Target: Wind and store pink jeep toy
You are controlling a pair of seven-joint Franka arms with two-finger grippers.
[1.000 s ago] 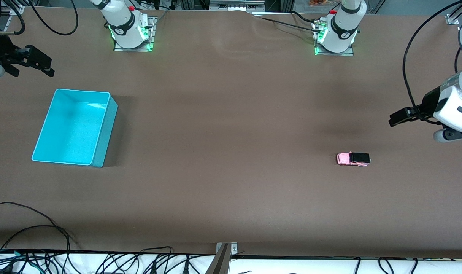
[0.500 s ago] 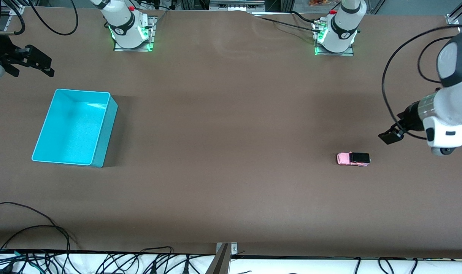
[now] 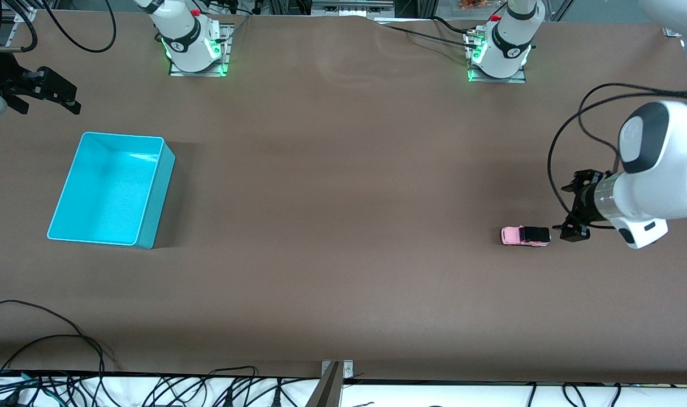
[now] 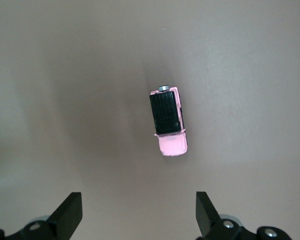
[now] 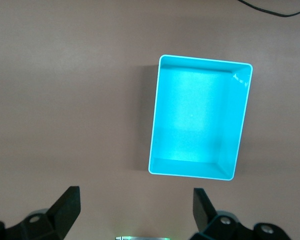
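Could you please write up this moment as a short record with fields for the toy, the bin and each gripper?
toy: pink jeep toy upright on the table, toward the left arm's end, not held
bin: cyan bin toward the right arm's end, nothing in it
left gripper: open, still well above the table, coming down toward the jeep, not touching it
right gripper: open, waiting up at the table's edge at the right arm's end
task stage: jeep not yet grasped, wound or stored

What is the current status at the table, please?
Left gripper open, well above the table, coming down toward the pink jeep toy. Right gripper open, waiting near the cyan bin. Jeep on its wheels, untouched. Nothing in the way.
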